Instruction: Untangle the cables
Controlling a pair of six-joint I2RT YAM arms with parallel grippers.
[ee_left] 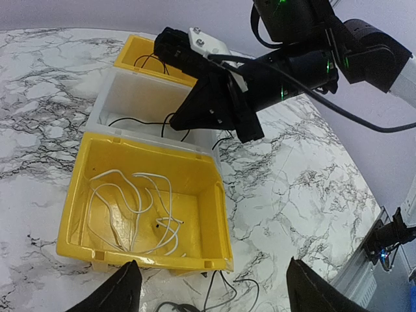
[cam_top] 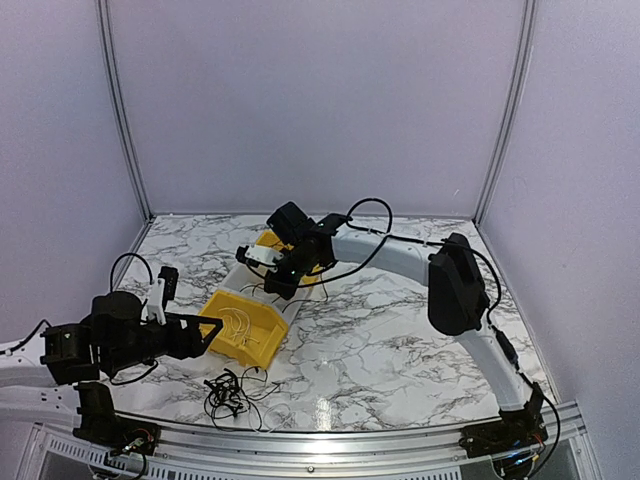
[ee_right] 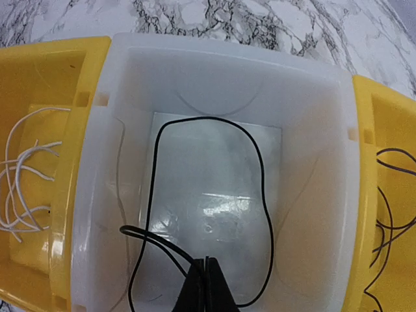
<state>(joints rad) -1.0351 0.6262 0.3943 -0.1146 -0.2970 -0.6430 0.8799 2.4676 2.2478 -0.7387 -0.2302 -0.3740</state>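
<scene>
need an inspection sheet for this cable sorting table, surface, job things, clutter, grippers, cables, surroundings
surface: marble table, bare to the right of the bins
job's things: tangle lies loose on the table near the front edge; white cables in near yellow bin; one black cable in white bin; black cables in far yellow bin
clutter: nothing seen
grippers: left gripper open, by the near yellow bin, holds nothing; right gripper shut on the black cable, over the white bin
cables: thick arm cable arcs above the right arm
surroundings: pale walls; metal rail along the near edge
</scene>
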